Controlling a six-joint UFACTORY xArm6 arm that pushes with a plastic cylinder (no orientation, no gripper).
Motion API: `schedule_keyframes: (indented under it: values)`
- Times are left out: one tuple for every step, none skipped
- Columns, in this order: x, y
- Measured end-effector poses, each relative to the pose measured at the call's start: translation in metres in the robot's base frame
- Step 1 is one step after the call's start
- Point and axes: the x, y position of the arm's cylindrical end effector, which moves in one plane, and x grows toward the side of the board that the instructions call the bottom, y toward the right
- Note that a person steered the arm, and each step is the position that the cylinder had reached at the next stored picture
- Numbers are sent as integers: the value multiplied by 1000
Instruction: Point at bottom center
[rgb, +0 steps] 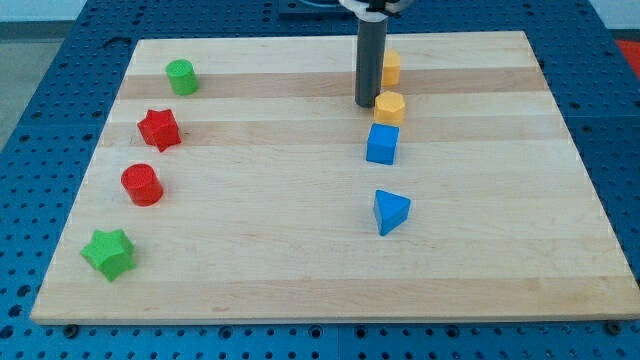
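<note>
My tip (367, 104) rests on the wooden board (250, 250) near the view's top, right of centre. A yellow hexagonal block (390, 107) sits just to the tip's right, close to touching. A second yellow block (391, 68) stands behind the rod, partly hidden by it. A blue cube (382, 144) lies just below the yellow hexagon. A blue triangular block (390, 211) lies further down, right of centre. On the view's left are a green cylinder (181, 77), a red star (159, 129), a red cylinder (142, 184) and a green star (108, 252).
The board lies on a blue perforated table (40, 60) that shows on all sides. The rod (370, 60) rises out of the view's top edge.
</note>
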Motion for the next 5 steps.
schedule_keyframes:
  values:
    - [2, -2]
    - [32, -31]
    - [52, -66]
    - [63, -102]
    - [110, -114]
